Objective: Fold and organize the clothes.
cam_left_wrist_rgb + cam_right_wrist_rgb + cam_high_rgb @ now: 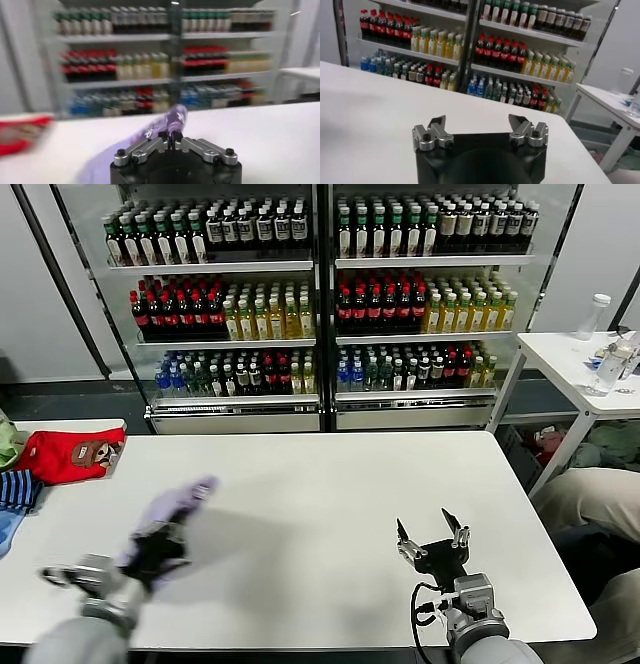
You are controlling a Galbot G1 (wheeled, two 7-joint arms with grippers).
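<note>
Left gripper point(160, 546) low over the near left part of the white bench point(330, 494), fingers point(163, 135) pinched together on a bunch of the lavender T-shirt point(172, 506). Shirt lifted and streaming up and away from those fingers, blurred in both the head and left wrist views; dark print marks seen on the cloth point(175, 119), lettering not readable. Right gripper point(432, 534) idle above the near right part of the bench, fingers point(438, 125) spread wide with nothing between them. Red garment point(70, 454) with a cartoon face lay at the far left edge, a blue striped garment point(14, 494) just beside it. Behind the bench stood a glass-fronted cooler point(320, 304) with rows of bottles point(220, 314); labels too small to read.
</note>
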